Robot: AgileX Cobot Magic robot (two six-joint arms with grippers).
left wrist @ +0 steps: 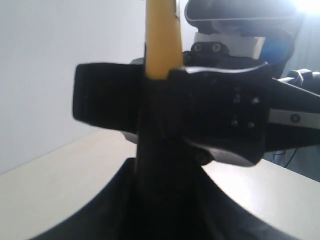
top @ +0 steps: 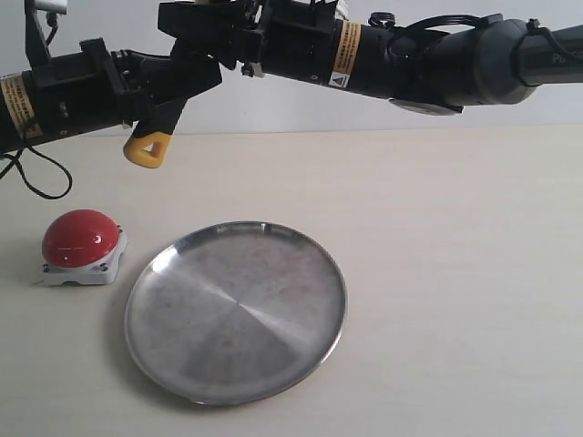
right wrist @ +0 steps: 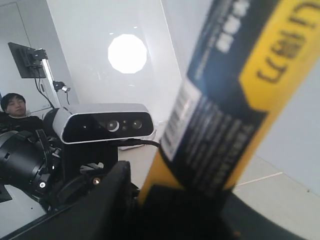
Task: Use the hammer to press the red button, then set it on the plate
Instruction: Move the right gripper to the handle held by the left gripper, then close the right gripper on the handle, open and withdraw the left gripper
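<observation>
High over the table's far left, the hammer point(top: 150, 148) hangs with its yellow holed end down; the head is hidden. My left gripper point(top: 178, 91) is shut on the handle just above that end. My right gripper point(top: 205, 41) reaches across from the right and is closing on the handle higher up. In the left wrist view the handle point(left wrist: 162, 45) rises from my left gripper point(left wrist: 165, 165) through the right gripper point(left wrist: 215, 115). The right wrist view shows the labelled handle point(right wrist: 240, 90) in my right gripper point(right wrist: 185, 200). The red button point(top: 82, 238) sits beside the plate point(top: 237, 309).
A black cable point(top: 36, 177) loops down from the left arm at the far left. The left arm's wrist camera point(right wrist: 105, 125) sits close in front of the right gripper. A person point(right wrist: 12, 102) sits beyond the table.
</observation>
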